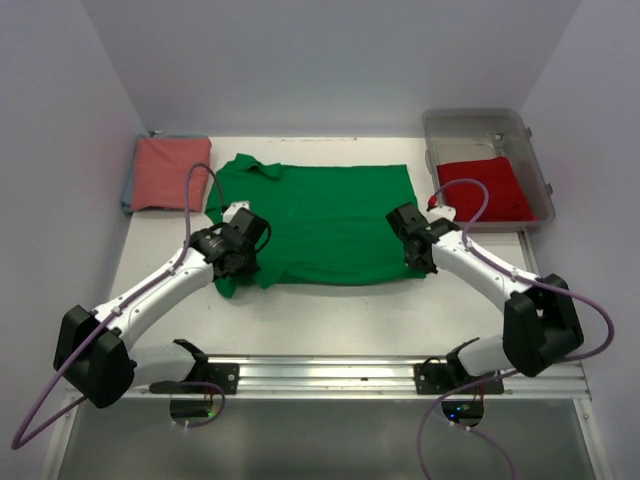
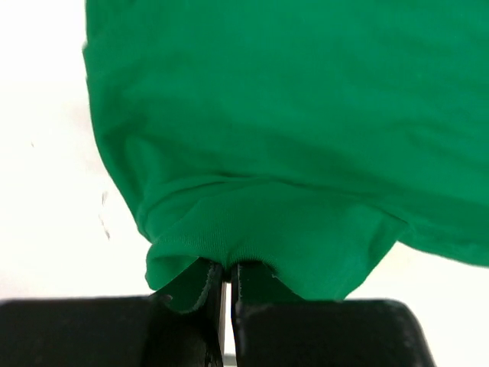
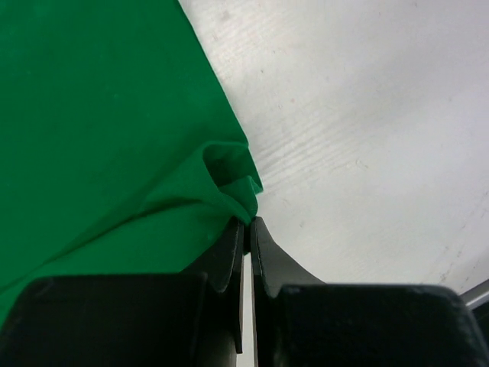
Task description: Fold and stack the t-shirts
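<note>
There are at least four shirts, all of soft plain cloth, each in one colour. The green shirt (image 1: 320,225) lies spread flat in the middle of the white counter (image 1: 400,310), with its collar at the far left and its body running to the right. The cloth is smooth over most of its width and bunches into folds at the near left corner. The pink shirt (image 1: 170,172) sits at the far left corner as a neat, squarish folded pad, just beside the green shirt's collar. The red shirt (image 1: 485,188) lies crumpled inside one clear plastic bin (image 1: 535,150) with rounded corners, at the far right.

There are two arms with white links and black joints, and each trails a purple cable. The left claw (image 2: 227,279) has its two black fingers pressed almost together on a gathered fold at the green shirt's near left corner, and the cloth puckers over the tips. The right claw (image 3: 248,225) is likewise pinched closed, nipping the near right corner of the same shirt, where the edge curls into a small fold against the pale, faintly grained counter. One ribbed metal rail (image 1: 330,372) runs along the near edge of the counter.
</note>
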